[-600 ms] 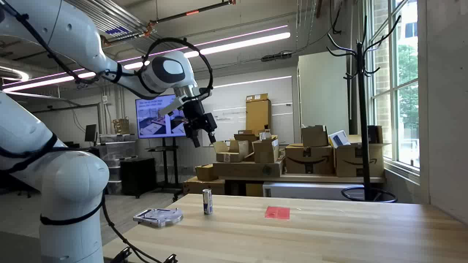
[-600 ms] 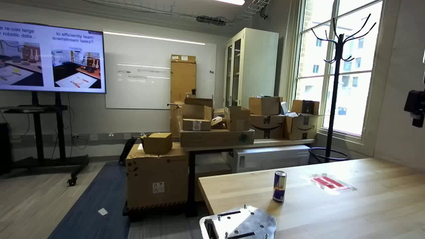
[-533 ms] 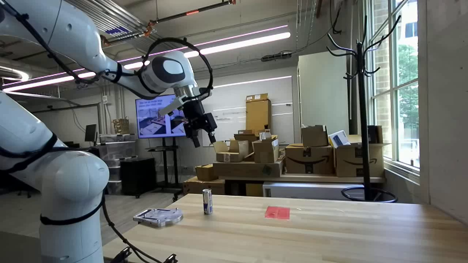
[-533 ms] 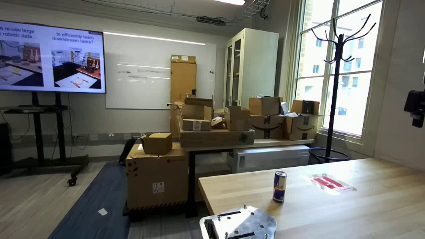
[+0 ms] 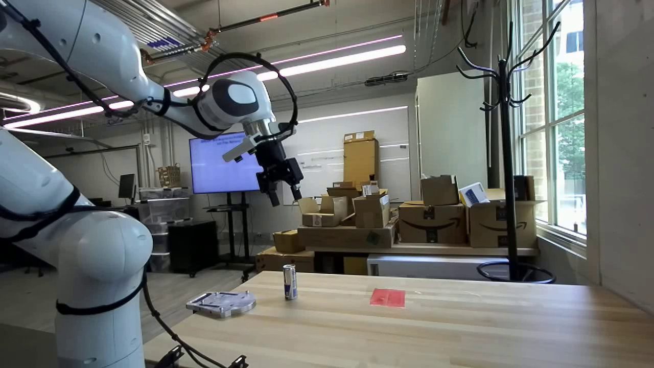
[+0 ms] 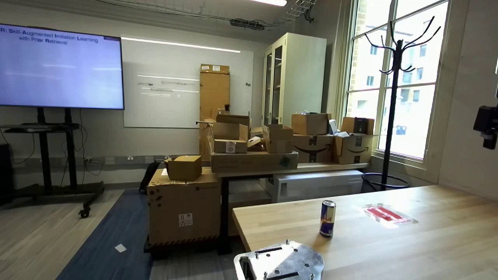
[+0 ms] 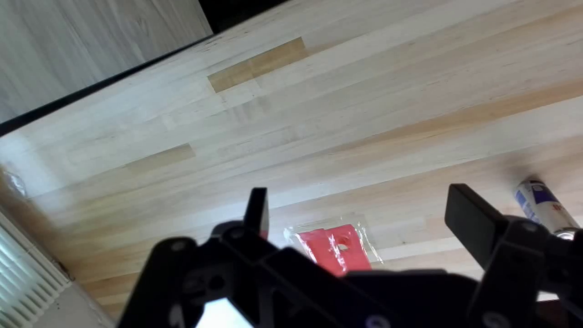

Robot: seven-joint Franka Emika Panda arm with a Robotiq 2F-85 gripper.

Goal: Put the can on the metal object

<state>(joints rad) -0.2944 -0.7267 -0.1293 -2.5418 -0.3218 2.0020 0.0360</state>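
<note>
Well, up high we have the gripper, hanging over the wooden table at the end of that long white arm, tipped down at a slant, and its jaws are spread wide, the wrist view makes that plain! Down on the table stands the can, upright, silver and blue, well apart from those jaws. Near it, with a gap between the two, lies the metal object, low and flat by the table's edge, slots and little posts on top. On the can's other side, it's a flat red sheet, framed between the jaws in the wrist view, while the can shows out toward the right edge. Behind, a pale bluish screen glows, and cardboard boxes pile up near the window
</note>
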